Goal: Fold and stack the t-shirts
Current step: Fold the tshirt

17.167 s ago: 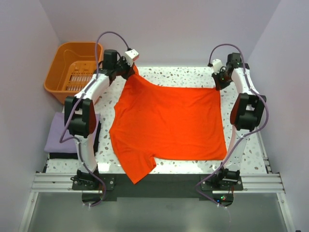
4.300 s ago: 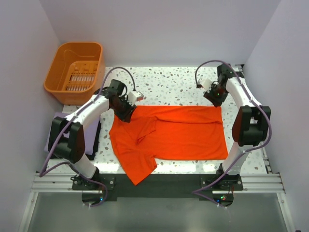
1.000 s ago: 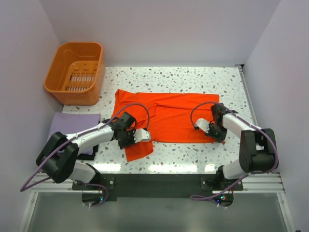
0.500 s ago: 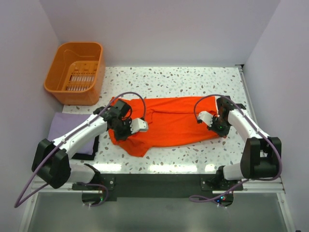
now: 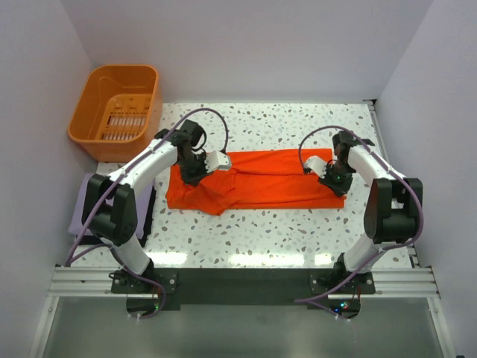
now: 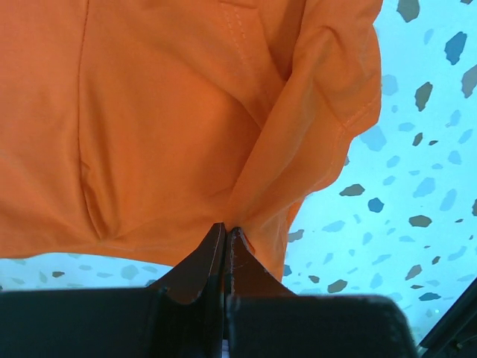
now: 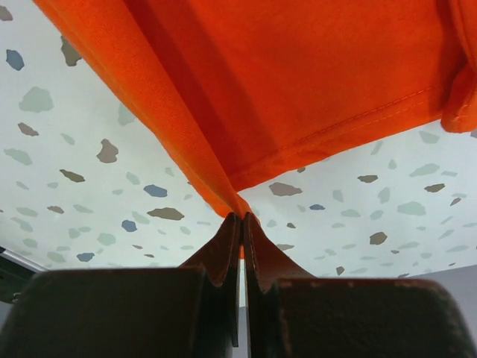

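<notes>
The bright orange-red cloth t-shirt [image 5: 257,183] lies as a long folded band across the middle of the speckled table [image 5: 298,231]. The left fingers [image 6: 203,261] pinch its nine o'clock end and the right fingers [image 7: 222,257] its three o'clock end, both clamped tight, probably to stretch the fold straight.

From my screen I see a white table [image 5: 283,231] speckled with grey and brown chips. At the table's far left corner sits an orange plastic basket [image 5: 115,112] with a slotted floor and rounded rim. A silver metal rail [image 5: 238,283] runs along the table's near edge, with a black strip [image 5: 246,273] just above it. Plain pale walls [image 5: 246,45] stand behind and on both sides of the table.
</notes>
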Available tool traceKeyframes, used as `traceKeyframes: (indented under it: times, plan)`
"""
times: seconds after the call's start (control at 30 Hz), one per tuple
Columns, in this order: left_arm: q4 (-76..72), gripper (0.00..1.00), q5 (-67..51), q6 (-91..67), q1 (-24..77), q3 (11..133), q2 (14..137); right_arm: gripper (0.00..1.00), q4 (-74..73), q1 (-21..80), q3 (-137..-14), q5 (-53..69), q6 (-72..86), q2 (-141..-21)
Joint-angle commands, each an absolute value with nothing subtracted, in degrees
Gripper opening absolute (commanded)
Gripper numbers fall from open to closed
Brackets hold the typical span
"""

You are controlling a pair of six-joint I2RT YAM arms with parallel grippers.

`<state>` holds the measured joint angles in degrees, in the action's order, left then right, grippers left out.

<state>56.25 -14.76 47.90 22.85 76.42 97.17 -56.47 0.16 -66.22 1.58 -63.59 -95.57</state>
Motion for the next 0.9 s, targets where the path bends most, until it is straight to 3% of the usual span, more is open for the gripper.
traceKeyframes:
  times: [0.0,0.87]
  plan:
    - [58.3,0.00,-15.5,51.4,21.2,80.8,99.9,0.00,-57.9,-1.8,-71.5,2.8,-65.1,-98.7]
    - [59.2,0.00,-15.6,53.3,18.1,92.6,110.6,0.00,-58.1,-2.4,-80.1,2.6,-65.5,-107.8]
